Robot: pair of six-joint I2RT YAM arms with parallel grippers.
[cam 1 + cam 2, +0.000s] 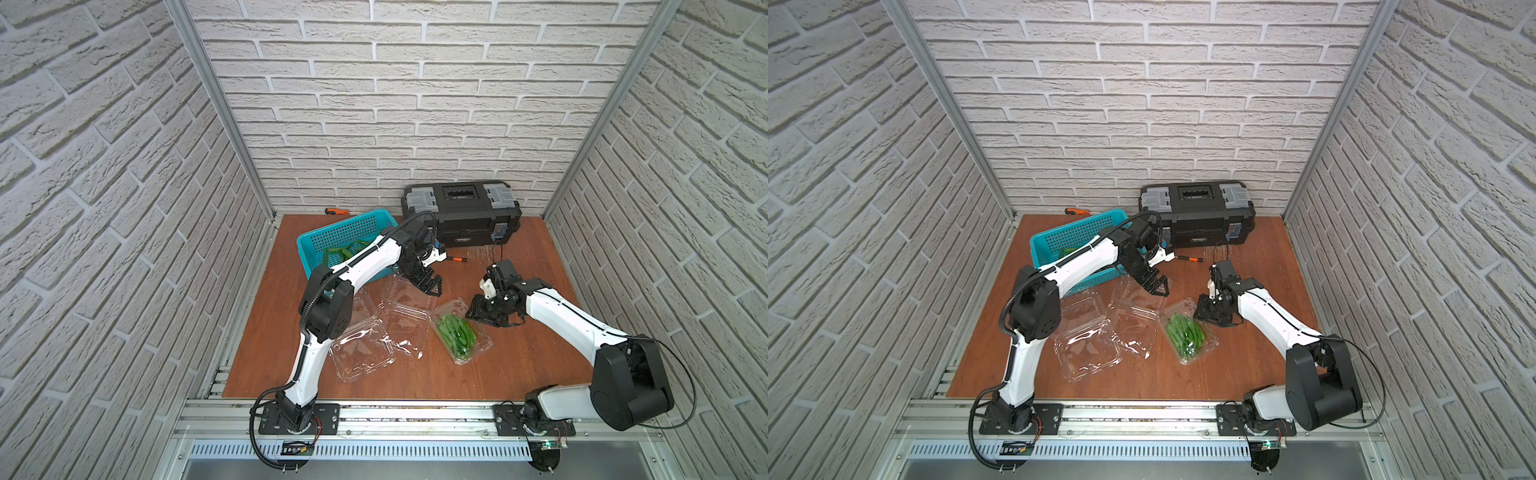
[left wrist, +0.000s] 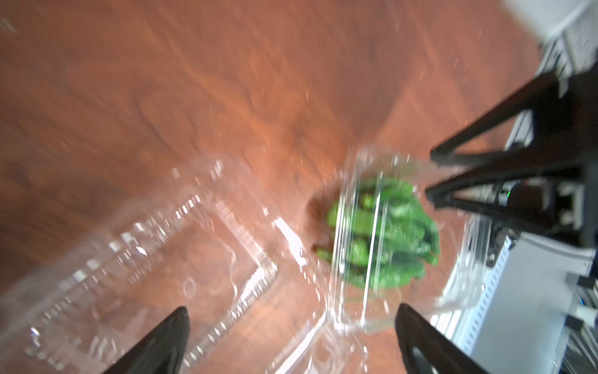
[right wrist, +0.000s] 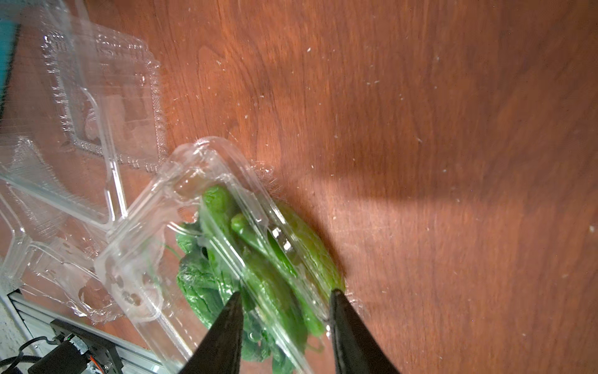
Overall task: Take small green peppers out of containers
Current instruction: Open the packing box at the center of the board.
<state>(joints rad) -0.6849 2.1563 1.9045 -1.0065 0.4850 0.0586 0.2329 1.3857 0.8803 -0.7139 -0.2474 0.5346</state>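
Right gripper (image 3: 286,293), nearest the lens, stood with jaws part-spread at the right-hand edge of the one container (image 3: 139,233) holding small green peppers (image 3: 223,207), clamping unconfirmed; we judged it a steadying hold for the wide-open left gripper (image 1: 431,287) hovering beyond.

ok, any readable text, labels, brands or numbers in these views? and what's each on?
No text is legible in any view.
black toolbox, small pale badge on its front: too small to read.
Same toolbox, strip of lettering by the lid handle: too small to read.
clear containers: ribbed embossing only, no letters made out.
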